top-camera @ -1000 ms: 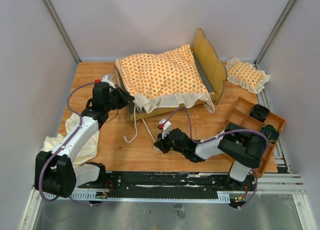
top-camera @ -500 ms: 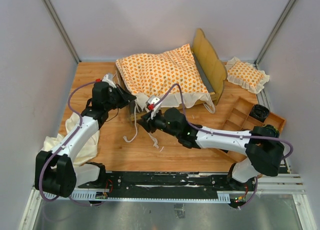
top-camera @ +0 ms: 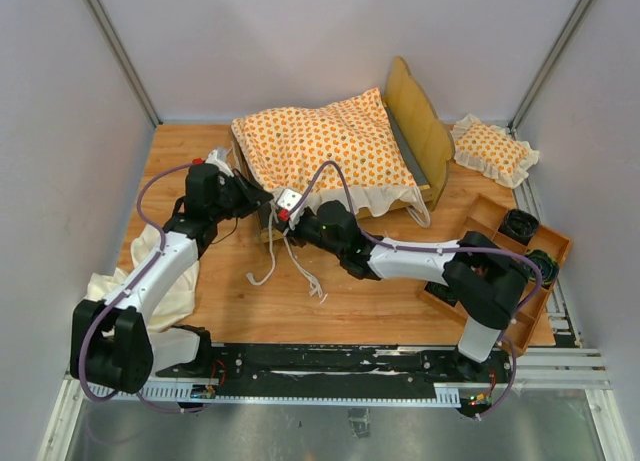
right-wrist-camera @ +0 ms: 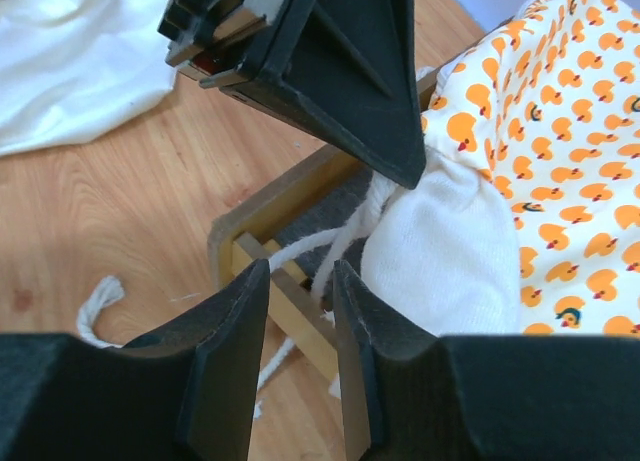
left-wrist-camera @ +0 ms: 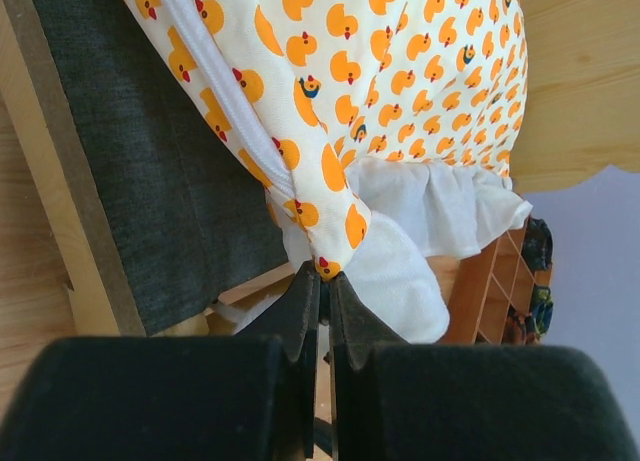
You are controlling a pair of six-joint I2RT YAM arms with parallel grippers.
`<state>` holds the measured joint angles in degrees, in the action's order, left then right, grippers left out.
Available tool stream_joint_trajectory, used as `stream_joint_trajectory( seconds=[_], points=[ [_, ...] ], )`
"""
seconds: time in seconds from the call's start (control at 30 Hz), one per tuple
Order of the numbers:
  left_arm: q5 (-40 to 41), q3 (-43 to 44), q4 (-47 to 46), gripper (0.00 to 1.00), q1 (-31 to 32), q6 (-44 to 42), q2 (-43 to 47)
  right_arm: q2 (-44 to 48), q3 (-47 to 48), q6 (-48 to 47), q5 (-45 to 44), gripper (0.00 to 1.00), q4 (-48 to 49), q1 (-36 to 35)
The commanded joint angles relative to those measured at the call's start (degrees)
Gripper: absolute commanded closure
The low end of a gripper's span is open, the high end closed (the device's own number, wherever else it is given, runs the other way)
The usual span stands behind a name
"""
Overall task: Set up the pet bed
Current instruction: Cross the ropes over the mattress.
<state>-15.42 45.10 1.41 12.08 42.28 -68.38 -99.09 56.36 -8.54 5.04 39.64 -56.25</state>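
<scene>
**Pinching the cushion corner at the bed frame**

The left gripper [left-wrist-camera: 320, 286] is pressing its fingers together on a corner of the duck-print cushion [top-camera: 320, 146]. The cushion is lying across the bed frame [top-camera: 422, 121] straight ahead of this gripper. The right gripper [right-wrist-camera: 300, 281] is hovering with its fingers spread, gripping nothing. The frame's near corner and the white strings [right-wrist-camera: 345, 231] are sitting just beyond its fingertips, under the left gripper's black fingers. Loose string ends are trailing on the table [top-camera: 250, 311] beneath it.
</scene>
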Motion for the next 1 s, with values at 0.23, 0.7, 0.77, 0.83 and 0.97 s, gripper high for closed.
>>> stream_joint_trajectory(
  seconds=[0.23,0.7,0.77,0.83,0.97],
  points=[
    [-3.22,0.60,0.48,0.96,-0.62,-2.63,-1.11,-3.94,3.36,-9.22,2.85,0.74,2.83,4.14],
    [-8.46,1.46,2.12,0.93,-3.11,-5.98,-2.52,-8.00,7.34,-8.95,10.16,0.93,3.83,7.06],
    [-9.19,1.77,2.26,0.91,-3.87,-6.12,-2.70,-8.38,8.02,-8.62,11.08,1.00,3.54,7.14],
    [-9.20,2.19,2.45,0.87,-4.52,-6.56,-2.74,-8.40,8.32,-7.80,12.04,1.00,3.52,7.26],
    [-5.85,4.25,5.82,0.78,-5.02,-9.78,-2.99,-8.81,8.61,-5.08,12.55,1.00,4.42,7.51]
  ],
)
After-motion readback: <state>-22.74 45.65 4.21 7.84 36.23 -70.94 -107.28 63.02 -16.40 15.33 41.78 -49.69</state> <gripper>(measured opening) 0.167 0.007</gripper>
